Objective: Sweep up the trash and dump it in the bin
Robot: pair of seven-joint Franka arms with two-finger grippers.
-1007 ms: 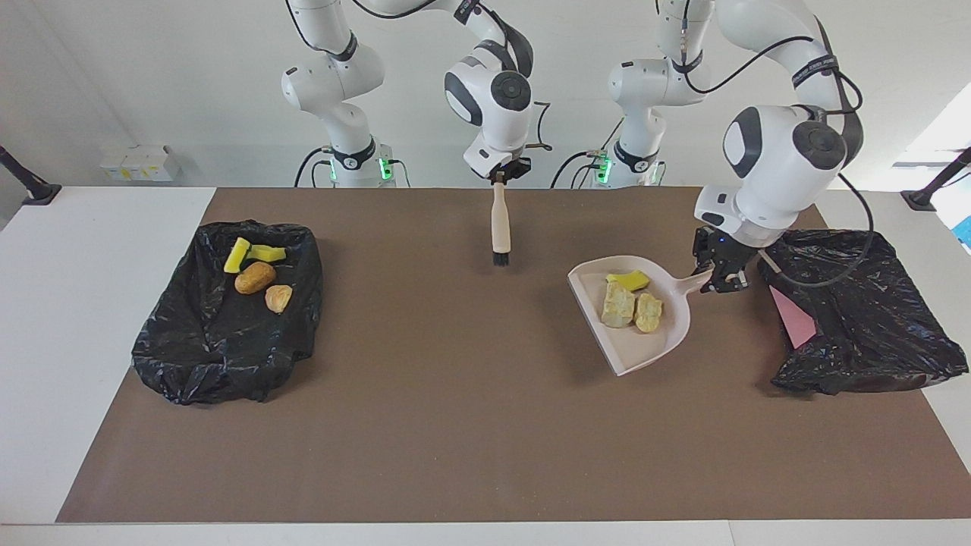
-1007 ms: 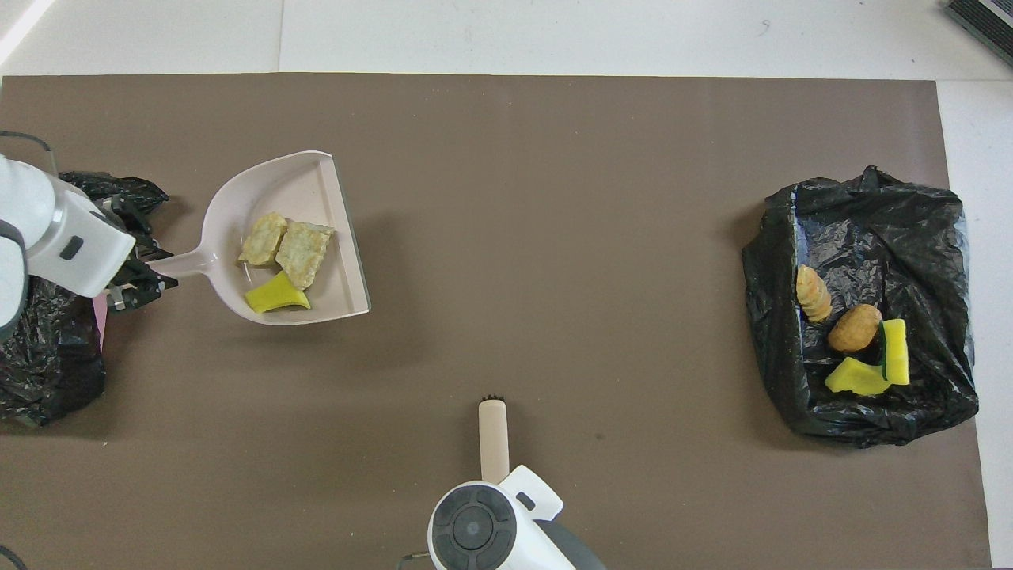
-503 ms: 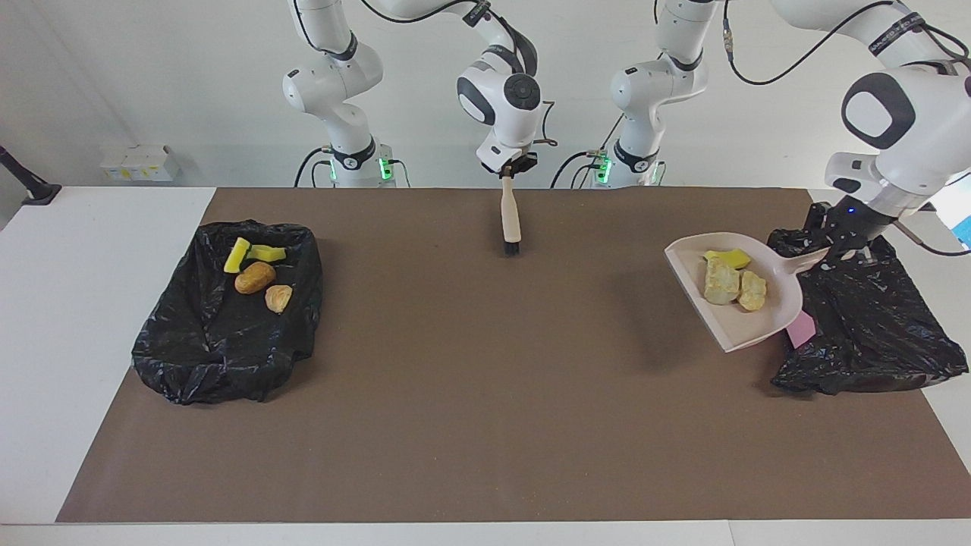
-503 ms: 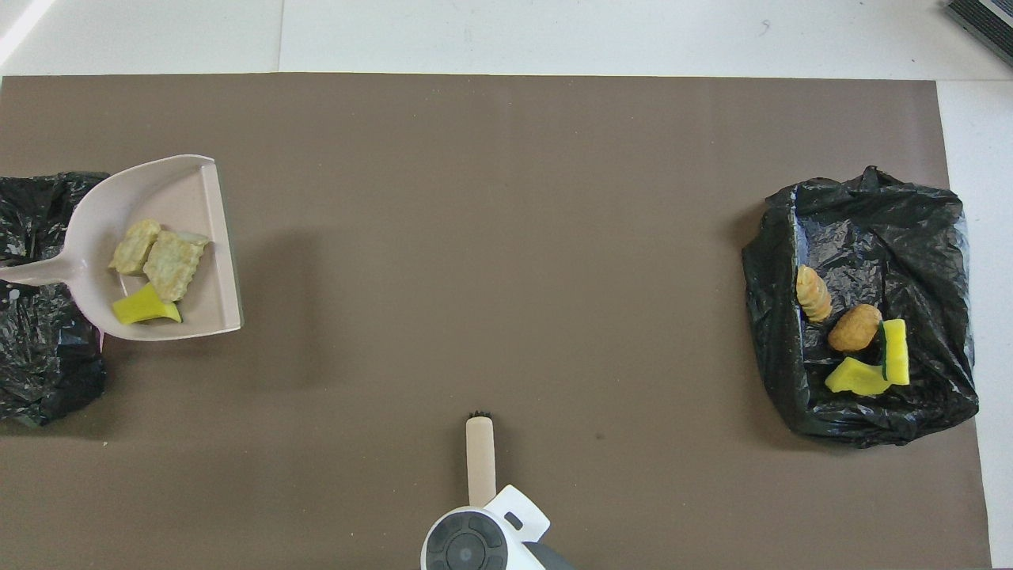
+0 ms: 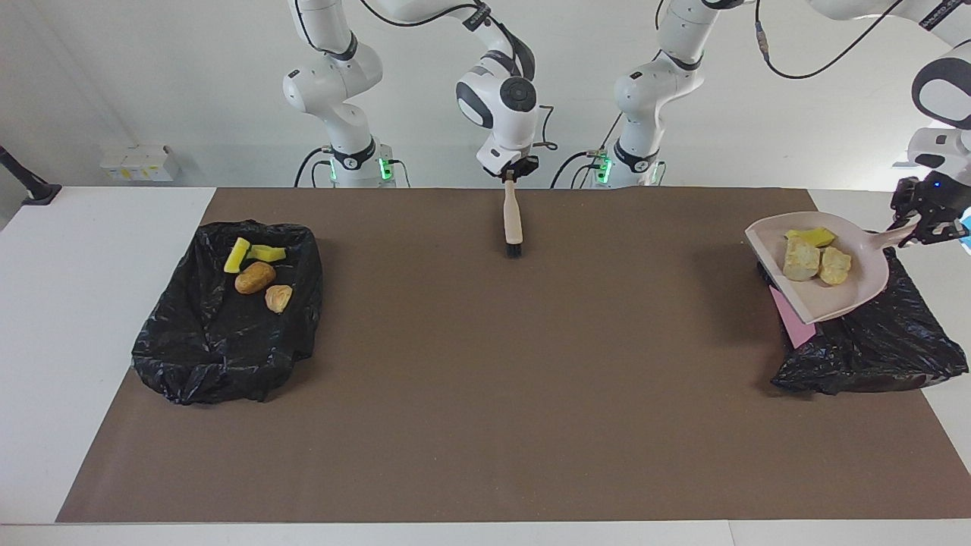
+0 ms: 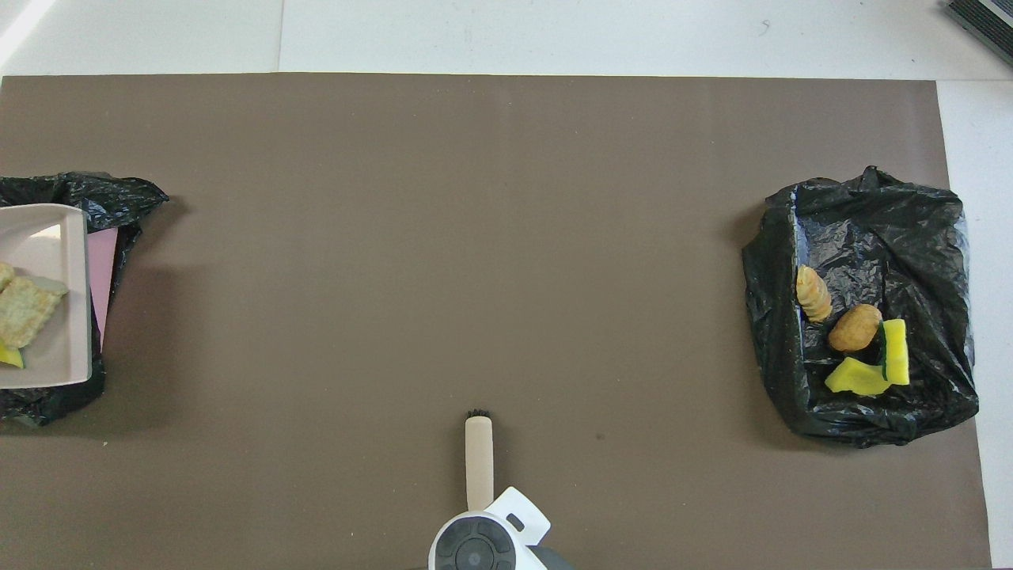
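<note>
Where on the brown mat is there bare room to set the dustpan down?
The brown mat is bare between the two black bag-lined bins, below the hanging beige brush. Crowded: the left arm's end, where the loaded beige dustpan hangs over that bin.

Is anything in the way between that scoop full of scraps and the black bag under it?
Nothing visible is. The left gripper holds the dustpan by its handle over the black bag at the left arm's end of the table, three scraps in it. Only air lies between; a pink sheet sits inside the bag's edge.
</note>
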